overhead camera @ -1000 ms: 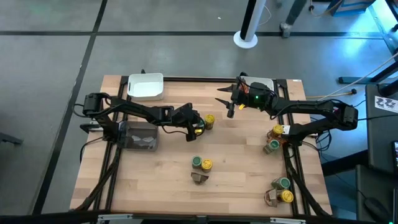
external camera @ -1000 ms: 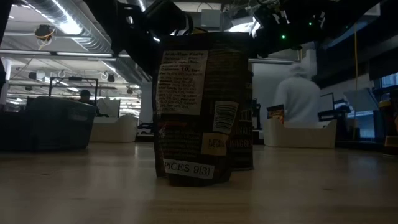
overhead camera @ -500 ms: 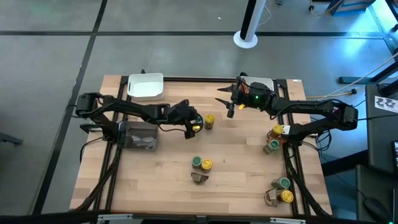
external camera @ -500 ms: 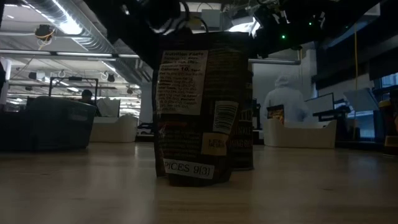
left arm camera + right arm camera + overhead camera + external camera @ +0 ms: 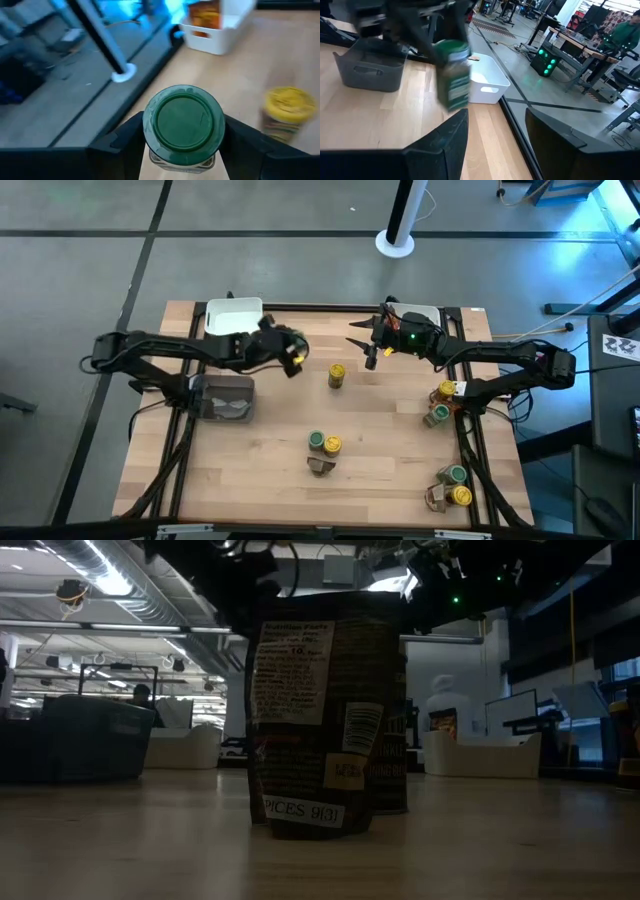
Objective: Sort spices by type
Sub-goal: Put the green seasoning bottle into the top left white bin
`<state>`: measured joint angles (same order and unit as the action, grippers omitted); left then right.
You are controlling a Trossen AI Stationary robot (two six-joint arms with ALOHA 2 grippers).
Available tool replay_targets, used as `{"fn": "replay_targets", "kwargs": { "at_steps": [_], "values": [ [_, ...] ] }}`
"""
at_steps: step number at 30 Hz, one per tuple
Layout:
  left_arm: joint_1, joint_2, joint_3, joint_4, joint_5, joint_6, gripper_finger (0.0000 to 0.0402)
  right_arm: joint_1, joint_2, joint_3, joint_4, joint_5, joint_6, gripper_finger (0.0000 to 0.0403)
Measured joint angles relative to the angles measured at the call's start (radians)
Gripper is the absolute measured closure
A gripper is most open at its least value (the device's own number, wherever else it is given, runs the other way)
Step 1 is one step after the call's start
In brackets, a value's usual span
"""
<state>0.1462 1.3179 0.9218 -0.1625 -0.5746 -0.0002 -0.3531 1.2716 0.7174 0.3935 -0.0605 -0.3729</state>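
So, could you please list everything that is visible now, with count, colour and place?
green-lid jars: four; one in the left gripper, three on the table, centre, right edge, front right
yellow-lid jars: four; one alone mid-table, the others beside green ones
brown packets: two, centre-front and front right
white trays: two, back edge, left and right
dark tray: one, grey, left side
people: at least two, one in a light hooded top, one in green, in the room behind
left gripper: raised near the left white tray
right gripper: open, empty, back centre
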Motion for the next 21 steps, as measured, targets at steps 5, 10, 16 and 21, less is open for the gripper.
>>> {"fn": "replay_targets", "kwargs": {
  "at_steps": [5,10,16,21],
  "values": [
    [0.062,-0.037,0.000,-0.030,-0.090,-0.014,0.0201,0.000,0.000,0.000,0.000,0.000,0.000,0.0205],
    [0.147,-0.049,0.000,-0.068,-0.184,-0.054,0.0200,0.000,0.000,0.000,-0.001,0.000,0.000,0.0205],
    [0.267,-0.048,0.000,-0.105,-0.197,-0.142,0.0199,0.000,0.000,0.000,-0.002,0.000,0.000,0.0205],
    [0.351,-0.048,0.000,-0.138,-0.199,-0.184,0.0199,0.000,0.000,0.000,-0.003,0.000,0.000,0.0205]
  ]
}}
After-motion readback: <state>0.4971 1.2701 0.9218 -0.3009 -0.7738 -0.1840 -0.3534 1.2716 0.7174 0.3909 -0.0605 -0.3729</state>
